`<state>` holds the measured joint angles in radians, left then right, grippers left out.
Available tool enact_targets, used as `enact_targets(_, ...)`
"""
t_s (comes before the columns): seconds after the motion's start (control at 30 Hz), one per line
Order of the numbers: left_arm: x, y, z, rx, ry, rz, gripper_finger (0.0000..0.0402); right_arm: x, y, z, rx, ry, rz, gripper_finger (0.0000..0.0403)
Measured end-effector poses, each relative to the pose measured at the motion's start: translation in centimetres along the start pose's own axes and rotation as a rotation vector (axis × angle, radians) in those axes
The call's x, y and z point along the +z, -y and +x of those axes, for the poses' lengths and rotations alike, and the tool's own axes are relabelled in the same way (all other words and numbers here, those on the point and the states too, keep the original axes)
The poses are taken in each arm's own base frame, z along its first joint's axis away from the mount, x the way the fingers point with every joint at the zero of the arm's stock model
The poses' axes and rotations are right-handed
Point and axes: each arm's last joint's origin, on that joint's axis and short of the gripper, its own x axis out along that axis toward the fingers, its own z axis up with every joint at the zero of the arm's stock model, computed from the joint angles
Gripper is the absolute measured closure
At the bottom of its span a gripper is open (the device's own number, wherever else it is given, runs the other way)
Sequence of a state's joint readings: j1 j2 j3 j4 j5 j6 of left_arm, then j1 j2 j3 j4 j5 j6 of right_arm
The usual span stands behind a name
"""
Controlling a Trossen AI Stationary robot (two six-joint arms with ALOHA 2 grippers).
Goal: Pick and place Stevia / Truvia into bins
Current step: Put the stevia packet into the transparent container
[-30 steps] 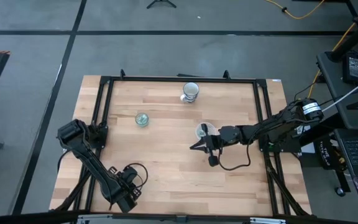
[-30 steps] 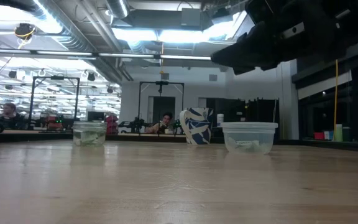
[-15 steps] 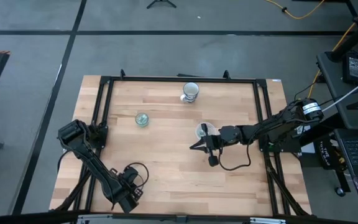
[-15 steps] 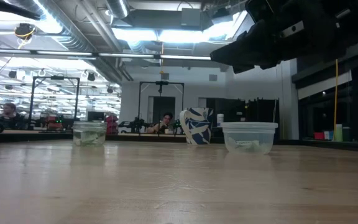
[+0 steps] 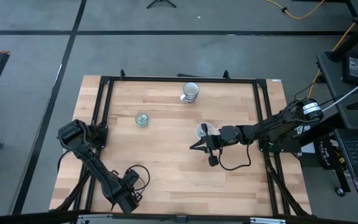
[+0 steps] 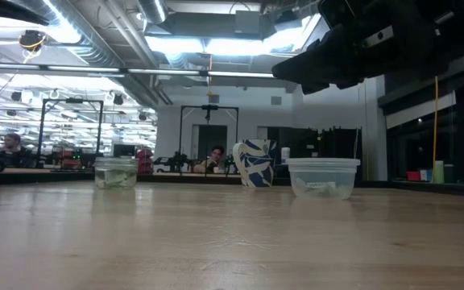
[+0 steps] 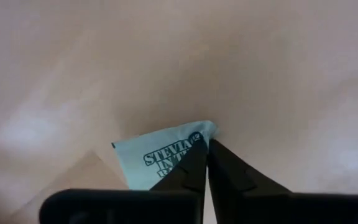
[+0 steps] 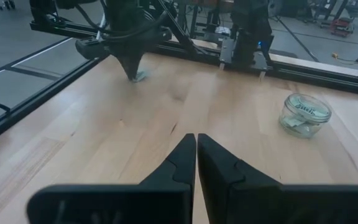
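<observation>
- Gripping at the near-left corner of the light wooden table [image 5: 166,162]: the left pincer [image 5: 128,198] is down at the surface, its two dark fingers pressed together on the edge of a small light-green sweetener packet printed "STEVIA" [image 7: 166,158]. Held by one edge, likely so it can hang clear and drop straight into a jar.
- The right wrist view confirms it: the left pincer [image 8: 132,71] points down at the table with a pale scrap at its tip [image 8: 139,76].
- That packet looks like the last loose one; no other packet shows on the bare wood in the high view.
- Small round clear glass jar [image 5: 142,119] sits left of centre, well apart from the left pincer, with green-white packets inside [image 6: 116,179]. It is the nearer bin for this arm, so I'd judge it the drop target.
- Opaque whitish cup with blue pattern [image 5: 191,91] stands near the far edge; not a bin.
- Wider round clear plastic cup [image 5: 204,130] sits right of centre, with a packet or more visible inside [image 6: 321,188].
- Right pincer [image 5: 199,147] hangs above the table just beside the wider cup, fingers closed on nothing [image 8: 196,152]. It is waiting, parked clear of the left arm's path.
</observation>
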<state>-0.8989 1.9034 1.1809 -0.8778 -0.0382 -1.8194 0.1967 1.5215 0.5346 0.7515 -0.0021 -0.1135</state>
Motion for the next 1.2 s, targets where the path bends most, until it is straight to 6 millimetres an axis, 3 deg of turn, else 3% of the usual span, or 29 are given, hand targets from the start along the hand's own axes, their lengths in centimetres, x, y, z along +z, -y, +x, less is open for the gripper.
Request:
enact_targets(0.27,-0.2,0.3,-0.4,-0.057,-0.034,0.092,0.0399,0.0,0.0,0.0,0.0,0.0,0.0,0.0382)
enact_targets(0.43,0.1,0.0,-2.2,-0.125,0.023,0.152,0.0399,0.0,0.0,0.0,0.0,0.0,0.001,0.0382)
enact_targets(0.8,0.8,-1.3,-6.2,-0.239,0.522,0.365,0.0399,0.0,0.0,0.0,0.0,-0.001,0.004,0.0382)
enact_targets(1.2,1.1,-1.5,-6.2,-0.177,0.858,0.554,0.0399,-0.1,0.2,0.0,-0.005,-0.006,0.009,0.0382)
